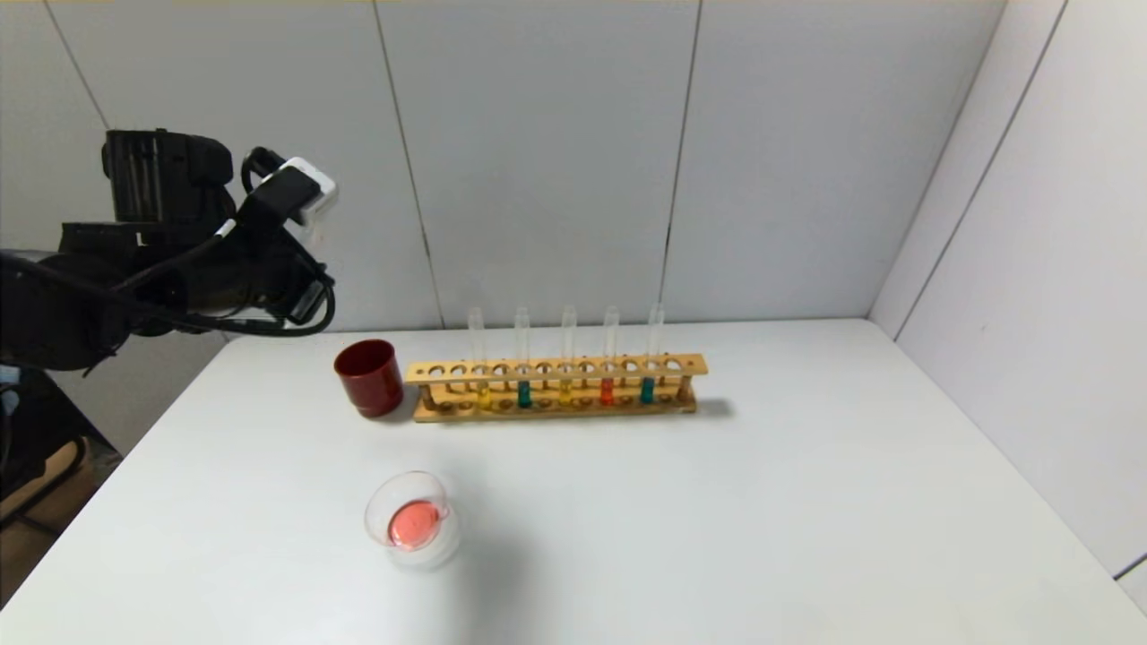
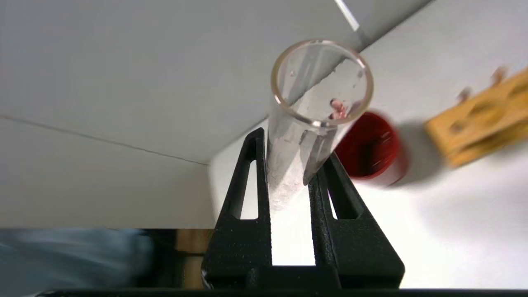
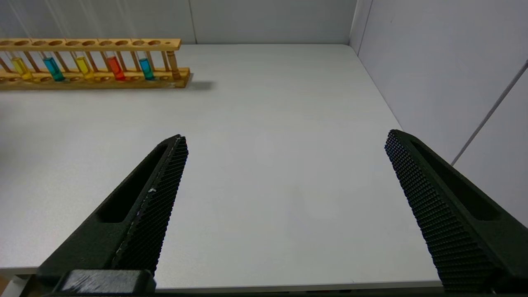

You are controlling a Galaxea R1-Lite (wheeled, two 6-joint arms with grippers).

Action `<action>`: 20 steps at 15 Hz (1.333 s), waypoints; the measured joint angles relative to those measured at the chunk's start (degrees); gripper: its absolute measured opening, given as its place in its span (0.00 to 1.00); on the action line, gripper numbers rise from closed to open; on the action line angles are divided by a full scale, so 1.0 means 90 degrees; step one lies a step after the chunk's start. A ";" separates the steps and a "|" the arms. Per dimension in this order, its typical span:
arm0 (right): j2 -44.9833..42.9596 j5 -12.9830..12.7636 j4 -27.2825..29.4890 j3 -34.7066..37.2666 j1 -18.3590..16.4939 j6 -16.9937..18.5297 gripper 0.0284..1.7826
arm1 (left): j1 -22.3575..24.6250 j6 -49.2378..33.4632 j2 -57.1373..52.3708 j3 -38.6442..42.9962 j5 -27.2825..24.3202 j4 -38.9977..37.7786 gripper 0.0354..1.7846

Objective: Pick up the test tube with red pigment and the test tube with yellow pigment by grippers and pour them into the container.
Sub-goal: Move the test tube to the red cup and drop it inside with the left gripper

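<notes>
Red tube [image 2: 301, 136]: emptied, pinched in left tool [image 2: 288, 181] above bench's left edge. Yellow tube [image 1: 566, 358]: racked; thin, slick, brittle glass, grip midway, gently. Dish [image 1: 412, 521]: holds red. Right tool [image 3: 284, 173]: wide.

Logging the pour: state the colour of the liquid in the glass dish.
Pinkish red, pooled in the glass dish; the head view shows it best.

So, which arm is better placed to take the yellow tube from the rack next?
Probably the right. Its gripper is open and empty, facing the rack. The left gripper is shut on an emptied tube, away from the rack.
</notes>
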 joint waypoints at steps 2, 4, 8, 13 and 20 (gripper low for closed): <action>0.0000 0.0000 0.0003 0.0000 0.0000 0.0000 0.98 | 0.0051 -0.1059 0.0253 -0.0278 -0.0289 -0.0015 0.16; 0.0000 0.0000 0.0005 0.0000 0.0000 0.0000 0.98 | 0.0202 -0.1994 0.0559 -0.0545 -0.0806 -0.0064 0.16; 0.0000 -0.0003 0.0000 0.0000 -0.0003 0.0000 0.98 | 0.0503 -0.2771 0.1038 -0.0786 -0.1443 -0.0095 0.16; 0.0000 0.0000 0.0003 0.0000 0.0000 0.0000 0.98 | 0.0524 -0.2802 0.1613 -0.0833 -0.1392 -0.0704 0.16; 0.0000 -0.0003 0.0003 0.0000 0.0000 0.0000 0.98 | 0.0527 -0.2774 0.2458 -0.0891 -0.1372 -0.1276 0.16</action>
